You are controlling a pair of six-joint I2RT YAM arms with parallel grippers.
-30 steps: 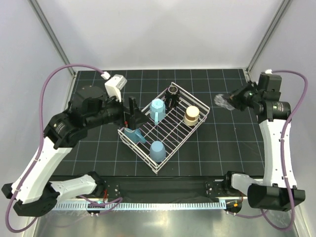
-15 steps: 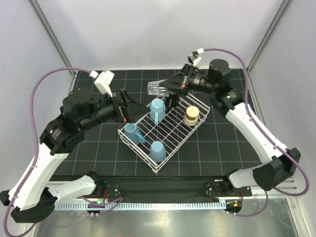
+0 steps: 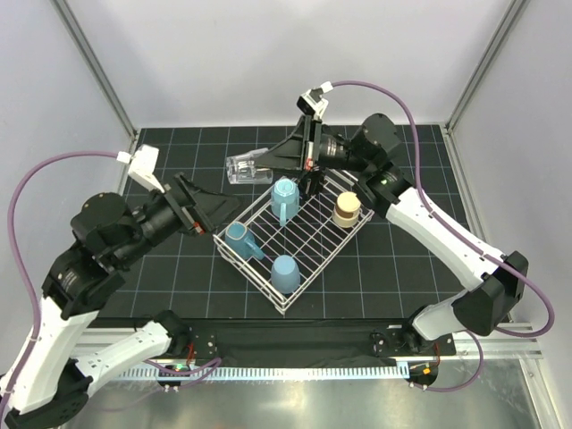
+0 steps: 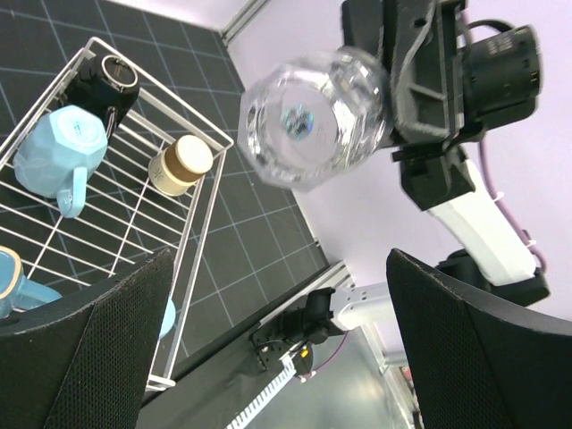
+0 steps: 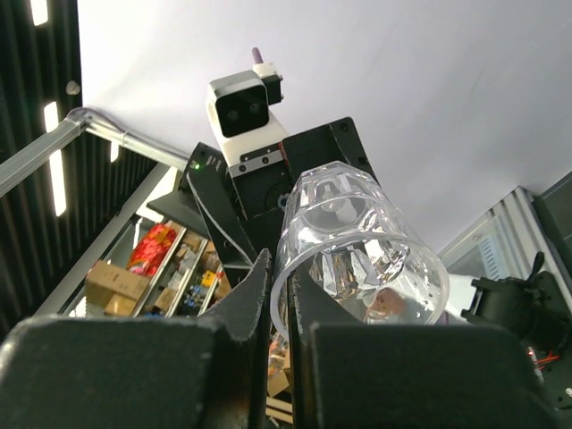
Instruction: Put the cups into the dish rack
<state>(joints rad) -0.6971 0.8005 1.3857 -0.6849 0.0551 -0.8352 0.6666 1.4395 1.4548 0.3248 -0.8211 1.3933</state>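
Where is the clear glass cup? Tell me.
In the top view, the clear glass cup is held sideways by the right gripper, just outside the far left side of the dish rack, nearest the pale blue mug.

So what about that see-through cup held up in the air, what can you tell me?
The clear glass cup is faceted, empty and thick-based. It lies on its side in the air, its rim pinched by the right end effector, base pointing left. It hangs just beyond the dish rack, touching nothing else.

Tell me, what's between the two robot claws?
The clear glass, pinched at its rim by the right gripper, hangs before the open left gripper; the left wrist view shows it.
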